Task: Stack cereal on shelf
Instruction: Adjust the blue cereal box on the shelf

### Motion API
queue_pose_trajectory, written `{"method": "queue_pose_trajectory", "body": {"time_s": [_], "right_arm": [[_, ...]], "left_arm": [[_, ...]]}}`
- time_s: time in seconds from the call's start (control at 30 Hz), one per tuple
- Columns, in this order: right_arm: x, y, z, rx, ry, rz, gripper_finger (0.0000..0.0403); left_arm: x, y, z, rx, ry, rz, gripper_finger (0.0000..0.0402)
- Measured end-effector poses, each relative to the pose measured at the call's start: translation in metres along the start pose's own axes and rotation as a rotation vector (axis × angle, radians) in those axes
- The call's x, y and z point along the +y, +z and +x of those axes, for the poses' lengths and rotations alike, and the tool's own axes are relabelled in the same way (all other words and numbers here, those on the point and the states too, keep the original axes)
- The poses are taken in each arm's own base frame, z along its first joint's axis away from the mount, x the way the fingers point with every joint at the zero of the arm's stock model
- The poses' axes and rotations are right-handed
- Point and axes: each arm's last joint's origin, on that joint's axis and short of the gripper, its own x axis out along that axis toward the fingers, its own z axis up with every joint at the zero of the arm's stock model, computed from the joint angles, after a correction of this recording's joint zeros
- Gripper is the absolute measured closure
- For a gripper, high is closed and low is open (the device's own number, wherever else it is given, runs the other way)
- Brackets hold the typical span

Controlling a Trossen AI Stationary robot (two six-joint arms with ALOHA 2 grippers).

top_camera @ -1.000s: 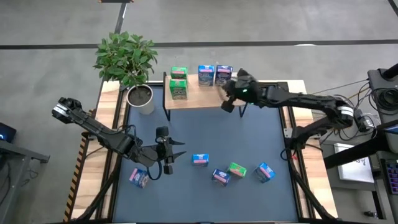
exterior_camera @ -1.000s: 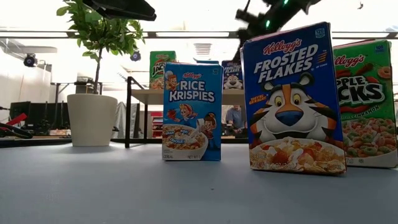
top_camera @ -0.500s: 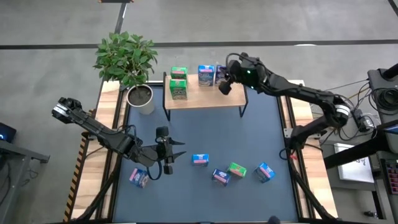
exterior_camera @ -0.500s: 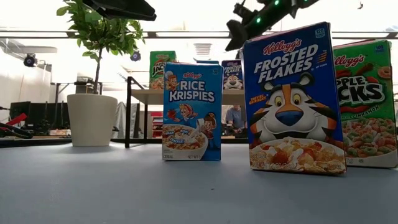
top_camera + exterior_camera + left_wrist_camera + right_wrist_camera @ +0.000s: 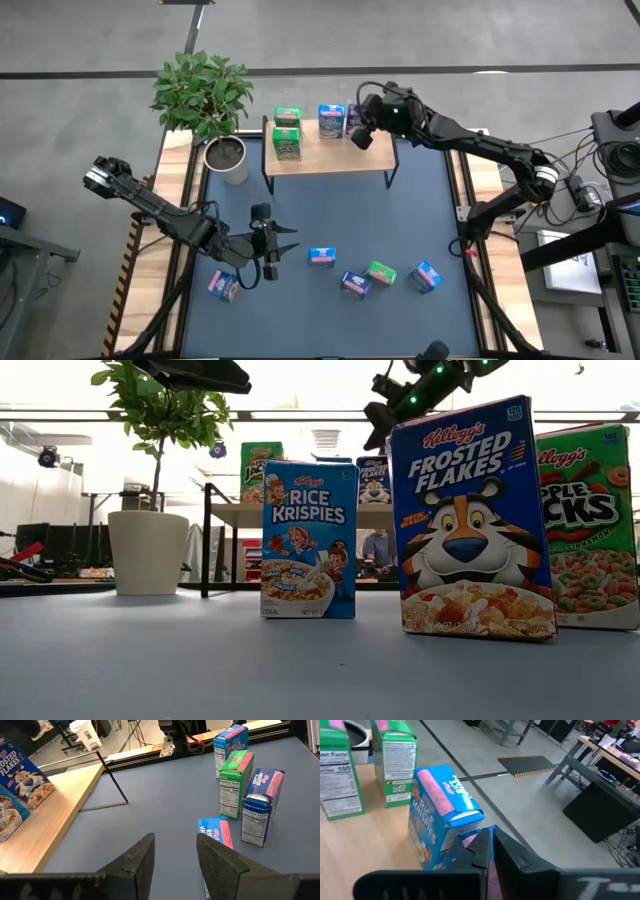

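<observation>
Dark blue-grey bench [image 5: 400, 230], far edge: light-wood shelf on black legs [image 5: 330, 158]. Right gripper [image 5: 362, 128], fingers pressed together, is at a blue Frosted Flakes box [image 5: 462, 852] beside the upright blue Rice Krispies box [image 5: 437, 812]. Left gripper [image 5: 272, 243], fingers spread, waits near the left edge.

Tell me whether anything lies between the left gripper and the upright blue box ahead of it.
Nothing visible does. The left gripper is open, and only bare tabletop separates it from the upright blue box.
</observation>
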Motion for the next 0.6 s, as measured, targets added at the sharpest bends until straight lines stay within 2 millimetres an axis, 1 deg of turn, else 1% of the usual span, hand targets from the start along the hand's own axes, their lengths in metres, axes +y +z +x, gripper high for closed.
{"method": "queue_pose_trajectory", "body": {"time_s": [0.6], "right_arm": [[0.0016, -0.0090, -0.0011, 0.098, 0.003, -0.065, 0.0391]], "left_arm": [[-0.0001, 0.0000, 0.0000, 0.000, 0.000, -0.002, 0.0272]]}}
